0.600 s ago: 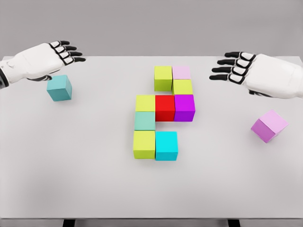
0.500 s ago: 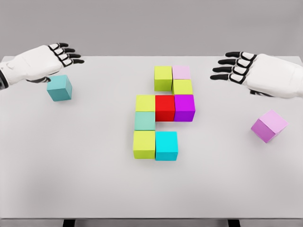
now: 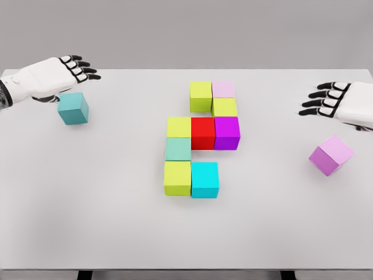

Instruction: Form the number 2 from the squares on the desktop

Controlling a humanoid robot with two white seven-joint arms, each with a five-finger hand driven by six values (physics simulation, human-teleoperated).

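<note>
Several coloured cubes form a block pattern at the table's centre: a yellow-green cube [image 3: 200, 96] and a pale pink cube [image 3: 223, 89] at the top, a red cube [image 3: 203, 132] and a purple cube [image 3: 227, 132] in the middle, a cyan cube [image 3: 204, 179] at the bottom right. A loose teal cube [image 3: 73, 108] lies at the far left, just below my left hand [image 3: 81, 68], which hovers open. A loose violet-pink cube [image 3: 331, 155] sits tilted at the right, below my right hand [image 3: 319, 102], also open and holding nothing.
The grey table [image 3: 87, 204] spans the view, its front edge near the bottom. The far edge runs behind both hands.
My right hand has drawn back to the right and slightly lower, away from the centre. My left hand has shifted a little left and down. No cube has moved.
</note>
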